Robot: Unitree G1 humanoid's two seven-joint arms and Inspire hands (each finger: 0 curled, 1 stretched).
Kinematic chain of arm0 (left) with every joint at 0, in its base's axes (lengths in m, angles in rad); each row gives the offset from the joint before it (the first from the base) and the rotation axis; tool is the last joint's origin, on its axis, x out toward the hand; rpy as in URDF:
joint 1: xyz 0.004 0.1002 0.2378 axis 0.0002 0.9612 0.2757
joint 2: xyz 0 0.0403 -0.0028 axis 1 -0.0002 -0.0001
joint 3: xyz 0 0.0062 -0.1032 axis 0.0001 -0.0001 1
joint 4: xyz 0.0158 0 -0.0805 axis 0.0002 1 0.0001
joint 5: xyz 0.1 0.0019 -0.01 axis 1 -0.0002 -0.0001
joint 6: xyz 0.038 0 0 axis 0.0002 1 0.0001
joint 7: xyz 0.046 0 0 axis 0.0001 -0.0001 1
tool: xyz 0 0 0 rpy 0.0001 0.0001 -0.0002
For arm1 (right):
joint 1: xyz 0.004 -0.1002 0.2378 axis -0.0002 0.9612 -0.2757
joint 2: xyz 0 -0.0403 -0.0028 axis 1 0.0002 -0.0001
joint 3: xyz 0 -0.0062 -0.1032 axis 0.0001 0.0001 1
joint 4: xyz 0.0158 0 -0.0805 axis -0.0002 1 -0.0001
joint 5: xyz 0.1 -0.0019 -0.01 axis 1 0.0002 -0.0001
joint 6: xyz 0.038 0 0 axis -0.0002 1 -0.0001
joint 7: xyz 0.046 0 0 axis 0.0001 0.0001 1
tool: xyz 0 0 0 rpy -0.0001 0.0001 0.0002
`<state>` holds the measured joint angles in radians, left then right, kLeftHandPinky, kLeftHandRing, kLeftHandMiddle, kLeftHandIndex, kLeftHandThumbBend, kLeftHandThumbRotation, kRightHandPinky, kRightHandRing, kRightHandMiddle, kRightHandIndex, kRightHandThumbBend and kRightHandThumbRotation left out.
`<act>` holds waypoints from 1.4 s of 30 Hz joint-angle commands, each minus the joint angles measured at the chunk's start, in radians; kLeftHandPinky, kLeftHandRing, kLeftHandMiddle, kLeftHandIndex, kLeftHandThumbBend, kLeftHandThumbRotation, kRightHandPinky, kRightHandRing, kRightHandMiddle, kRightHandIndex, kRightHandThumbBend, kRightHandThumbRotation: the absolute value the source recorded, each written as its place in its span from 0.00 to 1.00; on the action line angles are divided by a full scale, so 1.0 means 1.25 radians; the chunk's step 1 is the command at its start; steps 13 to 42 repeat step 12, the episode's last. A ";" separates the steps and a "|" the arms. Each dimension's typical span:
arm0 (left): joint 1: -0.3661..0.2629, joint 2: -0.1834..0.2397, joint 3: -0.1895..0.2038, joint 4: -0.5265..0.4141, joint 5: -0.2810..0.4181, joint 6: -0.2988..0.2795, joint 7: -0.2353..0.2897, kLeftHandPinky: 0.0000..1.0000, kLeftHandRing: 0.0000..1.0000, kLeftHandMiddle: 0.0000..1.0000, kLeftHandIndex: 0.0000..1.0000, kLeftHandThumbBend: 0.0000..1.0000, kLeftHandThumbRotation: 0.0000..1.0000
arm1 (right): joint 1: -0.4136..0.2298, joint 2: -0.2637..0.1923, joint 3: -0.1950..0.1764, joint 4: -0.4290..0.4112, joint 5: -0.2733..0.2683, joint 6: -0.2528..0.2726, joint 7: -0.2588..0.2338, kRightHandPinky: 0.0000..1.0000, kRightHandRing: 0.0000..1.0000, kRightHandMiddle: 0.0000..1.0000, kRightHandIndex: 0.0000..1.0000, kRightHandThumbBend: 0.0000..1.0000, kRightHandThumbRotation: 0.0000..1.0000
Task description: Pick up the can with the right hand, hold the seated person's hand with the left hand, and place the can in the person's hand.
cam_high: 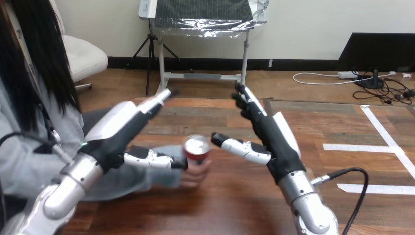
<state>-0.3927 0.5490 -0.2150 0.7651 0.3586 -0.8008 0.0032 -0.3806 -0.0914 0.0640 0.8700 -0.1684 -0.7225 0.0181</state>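
Table (235,198) job looks basically done, I reckon. My right hand (274,142) is spread wide, just off the can (197,148). My left hand (117,132) is straight-fingered, thumb by the person's hand (194,177), gripping nothing. Can stands in that hand, so only backing off remains.

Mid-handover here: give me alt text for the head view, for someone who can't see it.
A red can sits in the person's hand, and neither robot hand grips it. The right hand is open just right of the can, thumb pointing toward it; the left hand is open, fingers straight, above the person's forearm.
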 commanded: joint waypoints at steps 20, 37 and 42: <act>-0.005 -0.047 0.074 0.015 -0.026 -0.159 0.115 0.94 0.99 1.00 1.00 1.00 0.63 | -0.050 -0.023 -0.025 -0.008 0.049 -0.088 0.035 0.96 0.97 0.95 0.99 1.00 0.58; -0.005 -0.047 0.074 0.015 -0.026 -0.159 0.115 0.94 0.99 1.00 1.00 1.00 0.63 | -0.050 -0.023 -0.025 -0.008 0.049 -0.088 0.035 0.96 0.97 0.95 0.99 1.00 0.58; -0.005 -0.047 0.074 0.015 -0.026 -0.159 0.115 0.94 0.99 1.00 1.00 1.00 0.63 | -0.050 -0.023 -0.025 -0.008 0.049 -0.088 0.035 0.96 0.97 0.95 0.99 1.00 0.58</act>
